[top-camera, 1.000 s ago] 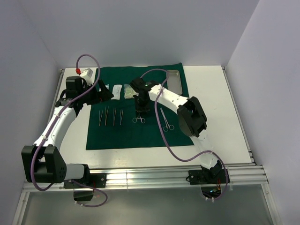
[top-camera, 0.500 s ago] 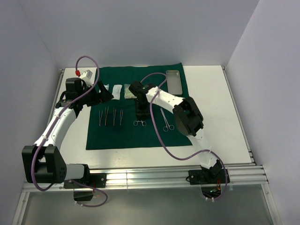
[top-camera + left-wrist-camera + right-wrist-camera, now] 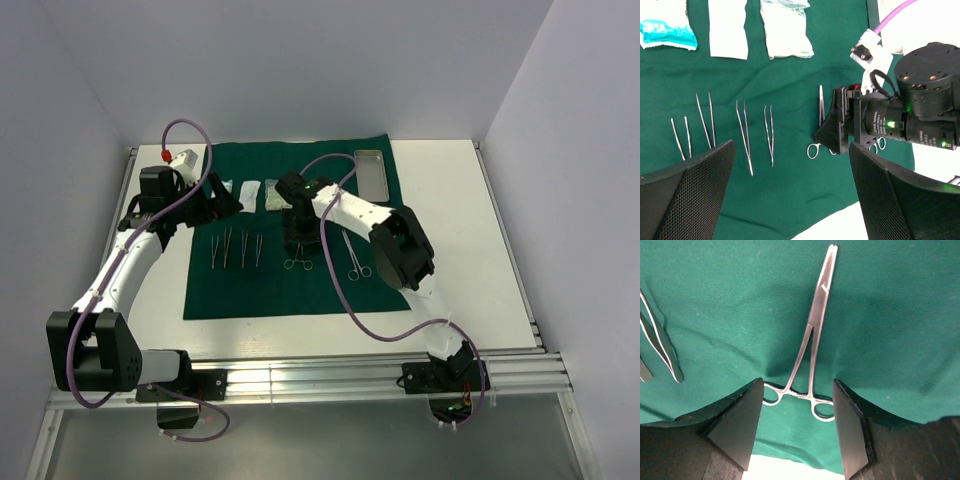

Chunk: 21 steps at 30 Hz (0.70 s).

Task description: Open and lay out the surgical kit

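Note:
The dark green cloth [image 3: 250, 290] lies spread flat. On it sit three pale packets [image 3: 247, 192], several tweezers [image 3: 236, 248] in a row, two clamps and the steel tray [image 3: 371, 172] at the far right corner. My right gripper [image 3: 297, 245] is low over one clamp [image 3: 812, 340]. Its jaws are open on either side of the ring handles, and the clamp lies flat on the cloth [image 3: 730, 305]. The other clamp [image 3: 355, 258] lies just to the right. My left gripper [image 3: 222, 200] is open and empty above the packets. In its view [image 3: 792, 200] are the tweezers [image 3: 744, 135] and packets [image 3: 786, 27].
The white table [image 3: 450, 230] shows right of the cloth and along its near edge [image 3: 785, 467]. The right arm's purple cable [image 3: 345, 290] loops over the cloth's near right part. The walls stand close at the back and sides.
My right gripper has shifted slightly left and lower over the clamp, and its elbow has swung left. The left arm has not moved.

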Tool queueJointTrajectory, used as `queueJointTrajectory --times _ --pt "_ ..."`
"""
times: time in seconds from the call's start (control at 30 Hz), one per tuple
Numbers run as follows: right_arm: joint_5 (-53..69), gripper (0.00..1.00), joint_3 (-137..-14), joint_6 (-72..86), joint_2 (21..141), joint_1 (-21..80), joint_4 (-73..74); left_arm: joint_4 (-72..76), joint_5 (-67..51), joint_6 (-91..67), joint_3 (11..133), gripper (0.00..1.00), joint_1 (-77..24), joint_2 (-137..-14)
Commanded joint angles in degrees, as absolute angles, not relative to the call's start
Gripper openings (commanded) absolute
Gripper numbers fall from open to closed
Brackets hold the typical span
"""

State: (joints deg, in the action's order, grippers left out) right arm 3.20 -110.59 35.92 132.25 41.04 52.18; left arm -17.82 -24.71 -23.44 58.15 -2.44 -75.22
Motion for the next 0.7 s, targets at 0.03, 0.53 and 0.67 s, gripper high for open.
queueJointTrajectory --times 0.03,0.53,0.67 --pt "0.5 0.63 -112.8 33.2 124.1 39.3 52.0 -15.7 -27.9 -23.1 60.0 0.99 -2.1 -74.3" --pt "1.3 0.42 -82.9 15.6 101.5 31.5 46.9 -15.4 -26.5 -18.7 58.0 0.89 -3.2 -68.4" --pt "1.9 0.41 -77.3 14.2 101.2 31.3 44.5 -14.9 -26.7 -17.9 57.0 0.89 -3.2 -67.1"
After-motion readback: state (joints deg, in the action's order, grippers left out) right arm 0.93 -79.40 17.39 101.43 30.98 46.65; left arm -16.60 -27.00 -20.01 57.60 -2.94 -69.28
